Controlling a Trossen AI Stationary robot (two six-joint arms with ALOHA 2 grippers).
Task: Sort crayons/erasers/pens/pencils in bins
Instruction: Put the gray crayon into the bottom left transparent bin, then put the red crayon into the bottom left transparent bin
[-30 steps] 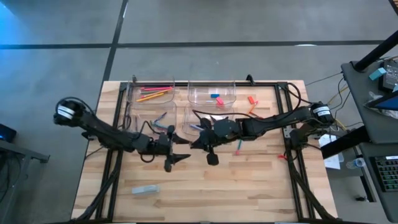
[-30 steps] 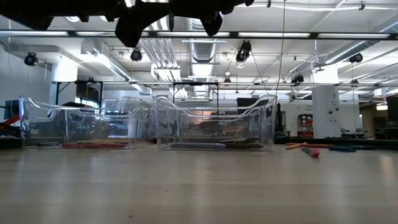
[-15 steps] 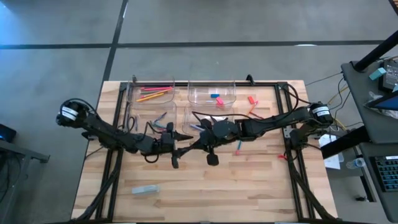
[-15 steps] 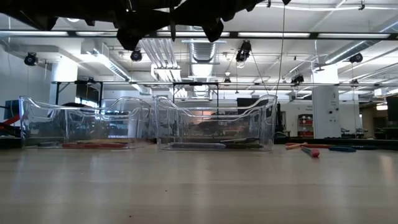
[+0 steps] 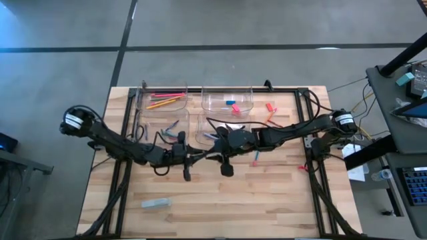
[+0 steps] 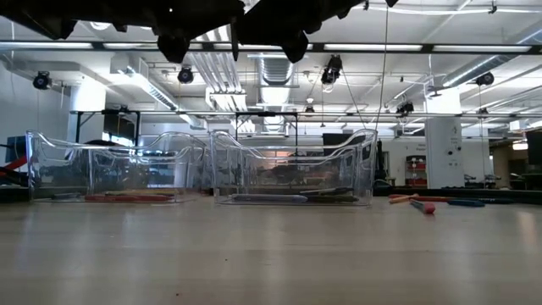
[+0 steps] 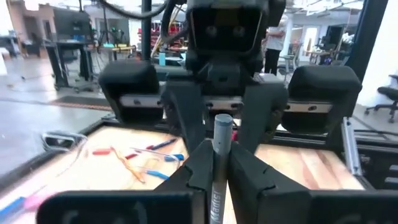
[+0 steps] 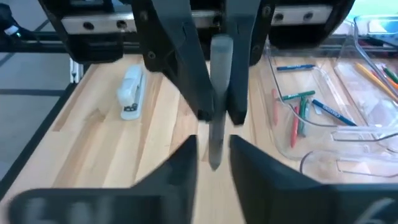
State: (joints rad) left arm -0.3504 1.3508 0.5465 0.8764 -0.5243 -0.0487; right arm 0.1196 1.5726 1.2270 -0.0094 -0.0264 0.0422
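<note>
A slim grey pen [image 7: 222, 124] hangs upright in the air over the table's middle, between my two grippers. My left gripper [image 7: 214, 152] comes from the table's left and is shut on it [image 5: 193, 159]. My right gripper [image 8: 213, 146] faces it from the right [image 5: 212, 155], slightly open. Its fingers stand on either side of the pen's lower part [image 8: 214, 140], with a gap showing. Four clear bins stand beyond: one with pencils [image 5: 162, 99], one with erasers [image 5: 228, 101], and two nearer ones [image 5: 165, 127] [image 5: 212, 133]. My left gripper pinches the pen's middle between its two fingers. The fingers come level from the table's left and lie across the pen. The pen sticks out above and below the fingertips, clear of the table.
Loose pieces lie right of the bins: a red eraser [image 5: 270, 107], an orange pencil [image 5: 272, 119], a pink and blue stick [image 5: 255, 159]. A pale grey stapler-like thing [image 5: 155, 203] lies near the front left. Black rails [image 5: 313, 167] run along both sides.
My left gripper has moved a little toward the right gripper and the far edge, and its wide-spread fingers have shut on the pen's middle. The pen has stayed upright in the air.
</note>
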